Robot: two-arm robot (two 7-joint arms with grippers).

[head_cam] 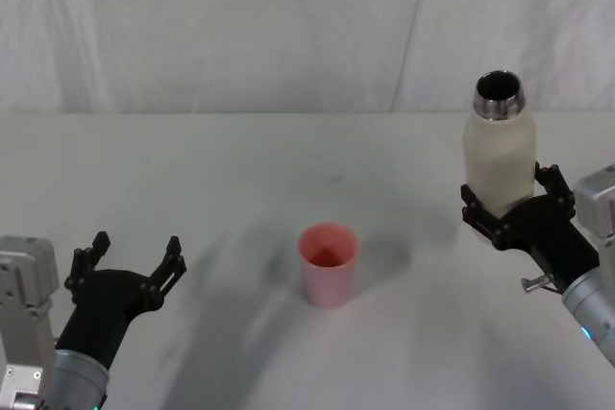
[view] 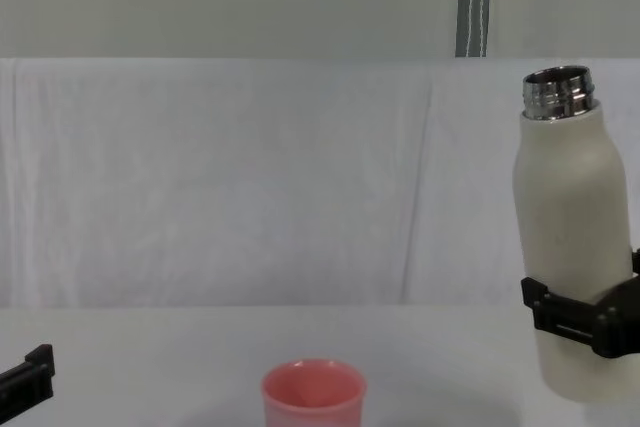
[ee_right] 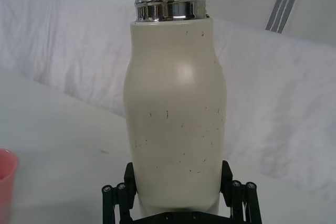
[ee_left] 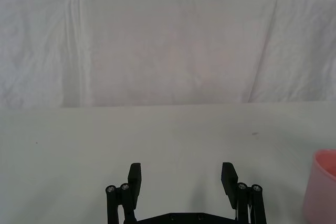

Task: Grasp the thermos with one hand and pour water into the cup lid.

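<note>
1. The tall cream-white, faintly speckled thermos (head_cam: 499, 153) with its shiny threaded steel neck is clamped low on its body by the black right gripper (head_cam: 517, 206), at the right side of the white table (head_cam: 240, 170); it is held upright, or very nearly so.
2. The base is not touching the table but is carried clear above it.
3. The small salmon-pink plastic cup lid (head_cam: 329, 263) is seen standing upright near the middle of the table, rim up, well apart from the thermos and to its left.
4. The step in hand is judged to be the carry across to the cup lid, the pour not yet begun.
5. To do it well, the open neck should be brought just above and beside the pink rim before any tilt is given, and the tilt is best made slowly, so a sudden gush is avoided.
6. The grip sits low, so the top-heavy bottle is likely to swing; a steady wrist is called for.
7. The neck is uncapped, but the water inside cannot be seen.
8. The cup lid looks empty.
9. The left gripper (head_cam: 135, 261) is parked at the near left, fingers spread wide, nothing held.
</note>
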